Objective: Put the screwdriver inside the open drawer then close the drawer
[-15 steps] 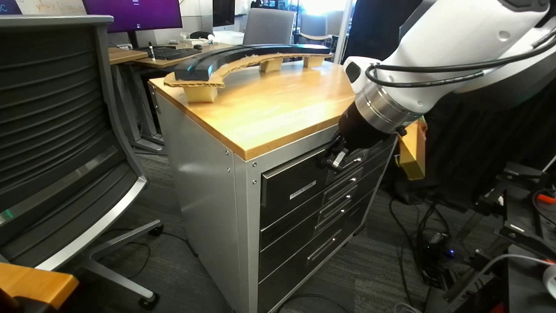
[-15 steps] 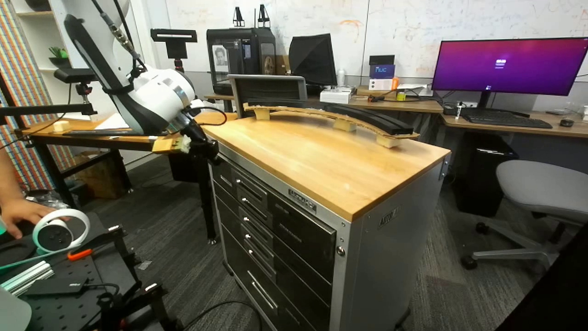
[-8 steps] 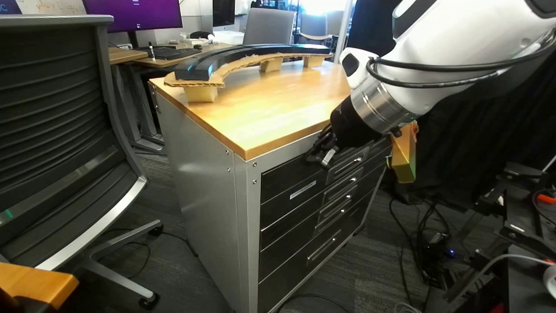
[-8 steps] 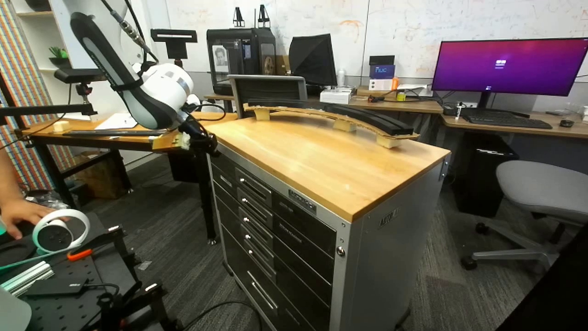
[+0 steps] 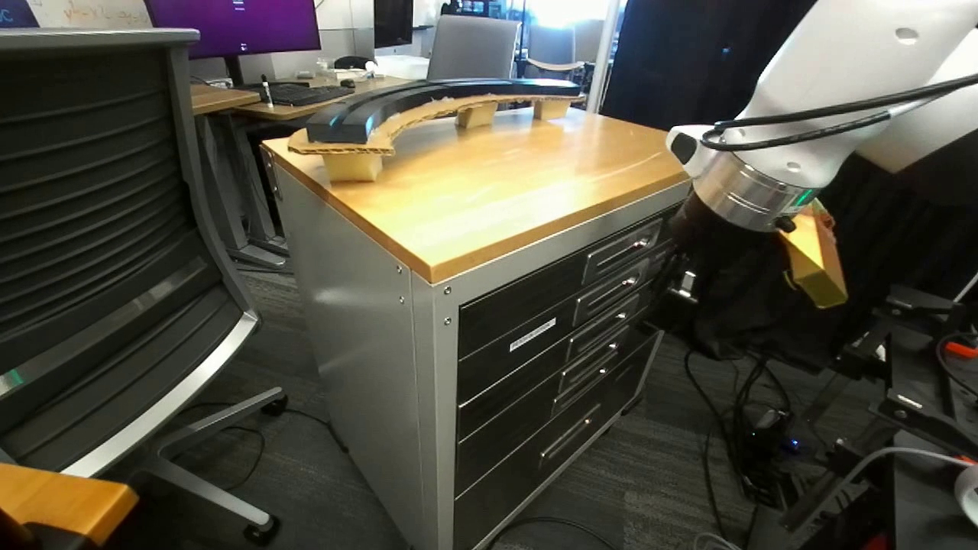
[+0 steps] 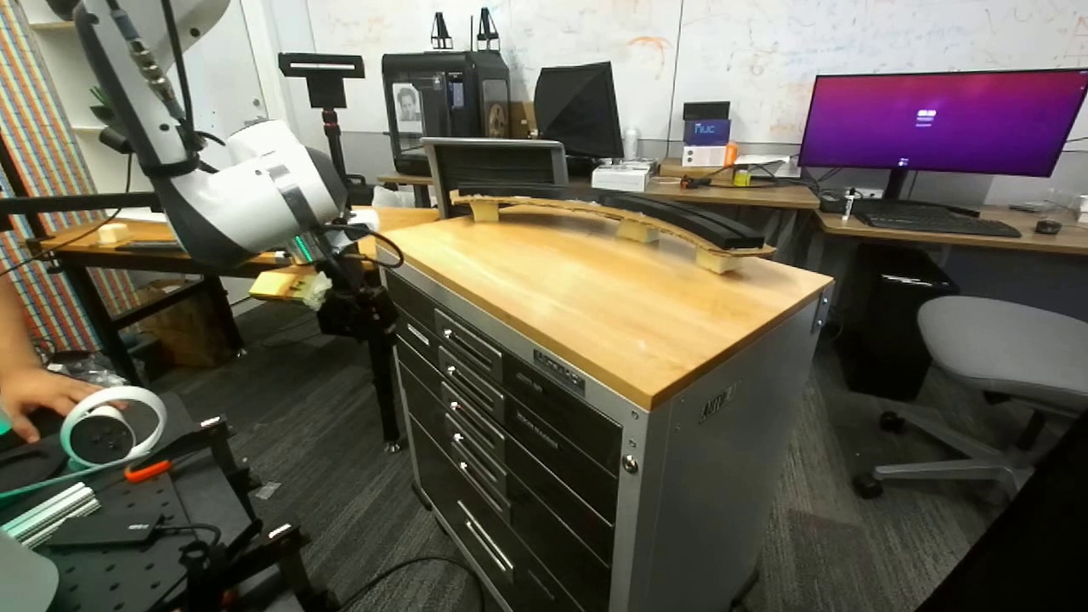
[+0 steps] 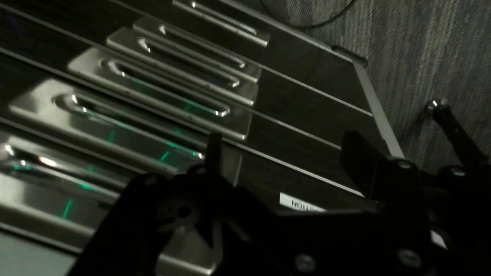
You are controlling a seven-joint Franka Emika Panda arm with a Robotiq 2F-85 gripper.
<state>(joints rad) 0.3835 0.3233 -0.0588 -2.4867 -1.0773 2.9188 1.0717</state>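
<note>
The drawer (image 5: pixel 527 302) is the uppermost one in the grey metal cabinet; its dark front sits flush with the fronts below it. Its bar handle (image 7: pixel 57 172) shows at the lower left in the wrist view. My black gripper (image 5: pixel 671 305) hangs in front of the cabinet near its far end, tilted downward and apart from the drawer front. In the wrist view the gripper's (image 7: pixel 283 151) fingers stand wide apart, with only the lower drawer fronts and a white label seen beyond the gap. The screwdriver is out of view.
A dark curved piece (image 6: pixel 680 219) on cardboard and blocks rests at the back of the wooden cabinet top (image 6: pixel 578 289). A yellow block (image 5: pixel 814 263) is fixed to my wrist. An office chair (image 5: pixel 99 244) stands beside the cabinet. A person's hand (image 6: pixel 47 391) is at the left.
The top drawer stood out from the cabinet a second ago and then went in flush as my gripper pressed forward. Since then the gripper has backed off from the front, and its fingers have opened.
</note>
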